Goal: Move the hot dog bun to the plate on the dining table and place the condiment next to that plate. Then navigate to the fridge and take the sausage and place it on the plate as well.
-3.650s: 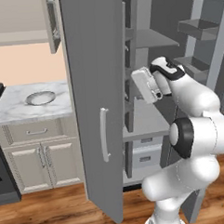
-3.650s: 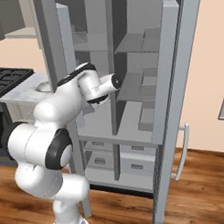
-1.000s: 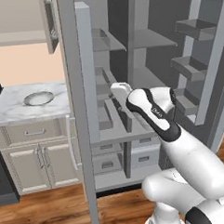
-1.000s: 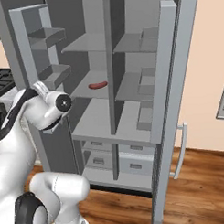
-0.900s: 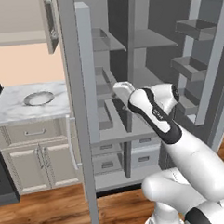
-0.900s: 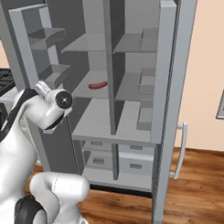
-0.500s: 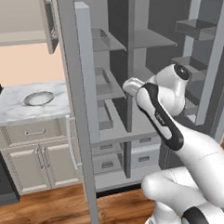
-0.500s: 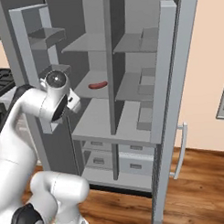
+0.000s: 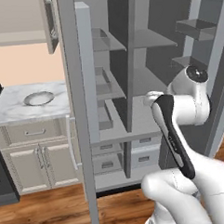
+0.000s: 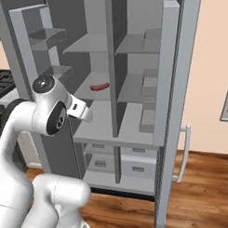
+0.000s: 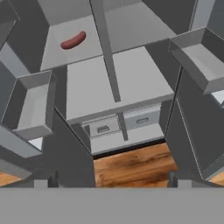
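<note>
Inside the fridge: I see the sausage (image 10: pixel 99 86) lying on a left-hand shelf, well back from the front edge, untouched.
Hand: my gripper (image 11: pixel 111 180) hangs released, jaws wide apart with nothing between them, well short of the sausage (image 11: pixel 73 40).
Divider: I judge the upright partition (image 11: pixel 107 57) the main hazard; a straight reach could clip it.
Door bins: I'm watching the bins (image 11: pixel 33 105) on both open doors crowding my wrist.
Sausage shape: round link, so a nudge from one finger could roll it deeper.
Fridge (image 9: pixel 130 66): doors stand open, so access is there.
</note>
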{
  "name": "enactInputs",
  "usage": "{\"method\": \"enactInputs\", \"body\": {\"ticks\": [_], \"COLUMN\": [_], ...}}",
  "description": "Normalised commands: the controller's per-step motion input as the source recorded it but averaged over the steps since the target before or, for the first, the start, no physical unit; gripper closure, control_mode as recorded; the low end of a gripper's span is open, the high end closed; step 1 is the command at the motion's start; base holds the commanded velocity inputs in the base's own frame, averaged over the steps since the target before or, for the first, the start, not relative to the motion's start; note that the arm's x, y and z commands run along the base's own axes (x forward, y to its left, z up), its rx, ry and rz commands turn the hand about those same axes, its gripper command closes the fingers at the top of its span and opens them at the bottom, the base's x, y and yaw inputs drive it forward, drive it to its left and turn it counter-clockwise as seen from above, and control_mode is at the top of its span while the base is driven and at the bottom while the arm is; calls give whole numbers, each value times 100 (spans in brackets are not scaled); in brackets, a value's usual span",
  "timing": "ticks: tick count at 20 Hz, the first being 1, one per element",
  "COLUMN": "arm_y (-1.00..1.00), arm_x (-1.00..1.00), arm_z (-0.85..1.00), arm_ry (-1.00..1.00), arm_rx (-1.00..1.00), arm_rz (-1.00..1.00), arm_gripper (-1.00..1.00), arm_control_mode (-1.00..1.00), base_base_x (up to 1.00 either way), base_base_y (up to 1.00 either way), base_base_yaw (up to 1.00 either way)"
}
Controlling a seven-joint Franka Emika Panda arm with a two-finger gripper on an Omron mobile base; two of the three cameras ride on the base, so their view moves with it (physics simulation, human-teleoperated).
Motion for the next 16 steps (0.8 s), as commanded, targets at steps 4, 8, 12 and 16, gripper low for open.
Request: {"method": "enactInputs", "body": {"ticks": [4, 8, 12, 16], "arm_y": [-38, -11, 6, 0], "arm_x": [-100, -88, -23, 7], "arm_z": [0, 2, 0, 0], "arm_ry": [-14, -4, 1, 3], "arm_rx": [-2, 0, 0, 0], "arm_rz": [0, 0, 0, 0], "arm_gripper": [-100, -100, -100, -100], "arm_control_mode": [-100, -100, -100, -100], "base_base_x": [0, 0, 0, 0], "base_base_y": [0, 0, 0, 0], "base_base_yaw": [0, 0, 0, 0]}}
